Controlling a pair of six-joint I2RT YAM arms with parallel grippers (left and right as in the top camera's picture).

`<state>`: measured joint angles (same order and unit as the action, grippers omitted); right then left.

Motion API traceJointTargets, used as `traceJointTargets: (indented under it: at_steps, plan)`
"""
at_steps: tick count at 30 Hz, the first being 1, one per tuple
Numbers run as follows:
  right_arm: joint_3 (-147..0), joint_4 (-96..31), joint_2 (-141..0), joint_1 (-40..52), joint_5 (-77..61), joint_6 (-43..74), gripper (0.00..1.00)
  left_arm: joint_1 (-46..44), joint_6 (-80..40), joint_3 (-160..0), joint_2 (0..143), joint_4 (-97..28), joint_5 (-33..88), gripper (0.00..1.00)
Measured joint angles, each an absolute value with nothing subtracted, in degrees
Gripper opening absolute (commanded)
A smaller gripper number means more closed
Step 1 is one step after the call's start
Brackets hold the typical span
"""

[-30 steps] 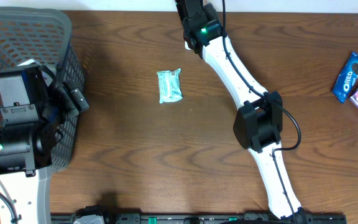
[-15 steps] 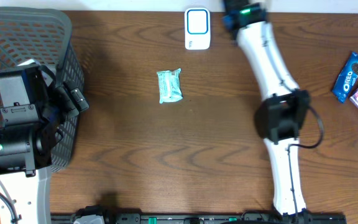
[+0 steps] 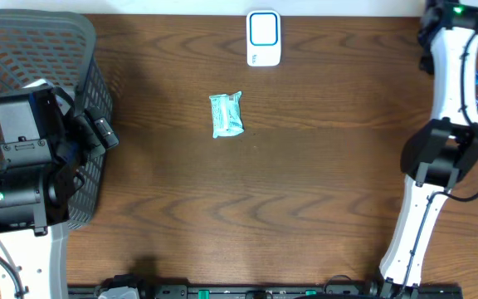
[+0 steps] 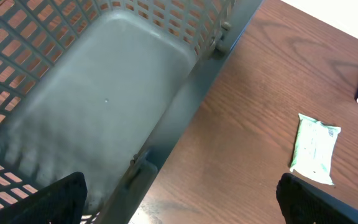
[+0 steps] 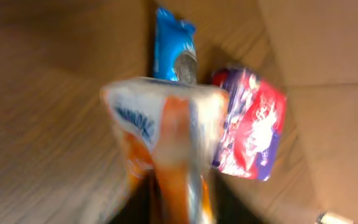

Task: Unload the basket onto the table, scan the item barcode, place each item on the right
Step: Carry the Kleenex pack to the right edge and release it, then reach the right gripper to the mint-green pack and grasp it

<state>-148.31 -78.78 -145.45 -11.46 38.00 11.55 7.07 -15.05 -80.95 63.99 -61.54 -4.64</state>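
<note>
Orange-white pouch in right claw; two items below at right edge of table (image 3: 305,208): Oreo pack (image 5: 169,43), pink-red pack (image 5: 253,124). Claw opening blurred, cannot tell. Left claw (image 4: 188,202) wide, empty, over basket (image 4: 197,81). Scanner (image 3: 263,37) well apart; pouch already taken to it.

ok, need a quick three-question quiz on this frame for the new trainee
1. True or false: the green packet lies inside the basket.
2. What lies top centre in the overhead view? A) scanner B) mug C) bottle
3. Fill in: the left gripper is ____, with nothing between its fingers.
Key: 1 false; 2 A; 3 open.
</note>
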Motion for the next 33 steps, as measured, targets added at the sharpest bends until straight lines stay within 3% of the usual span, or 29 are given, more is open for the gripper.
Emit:
traceJointTargets:
  at_steps: [1, 11, 16, 20, 25, 33]
  plan:
    - [-148.31, -78.98, -145.45, -12.12, 36.51, 11.6, 0.99, 7.07, -15.05, -80.95, 63.99, -61.56, -4.67, 0.98]
    - [-148.31, -81.62, -145.45, -12.56, 26.39, 11.62, 0.99, 7.07, -15.05, -80.95, 63.99, -61.54, -4.67, 0.98]
    - [-148.31, -82.3, -145.45, -11.16, 8.34, 7.03, 0.97, 7.07, -15.05, -80.95, 63.99, -61.56, -4.67, 0.98]
    - [-148.31, -82.41, -145.45, -9.21, -12.21, 4.73, 0.88, 7.07, -15.05, -80.95, 63.99, -61.54, -4.67, 0.98]
    - [-148.31, -82.43, -145.45, -4.01, -29.17, 4.03, 0.93, 7.07, -15.05, -80.95, 63.99, -61.56, -4.67, 0.98]
    - [-148.31, -78.28, -145.47, 11.05, -35.94, 6.46, 0.88, 7.07, -15.05, -80.95, 63.99, -61.56, -4.64, 0.98]
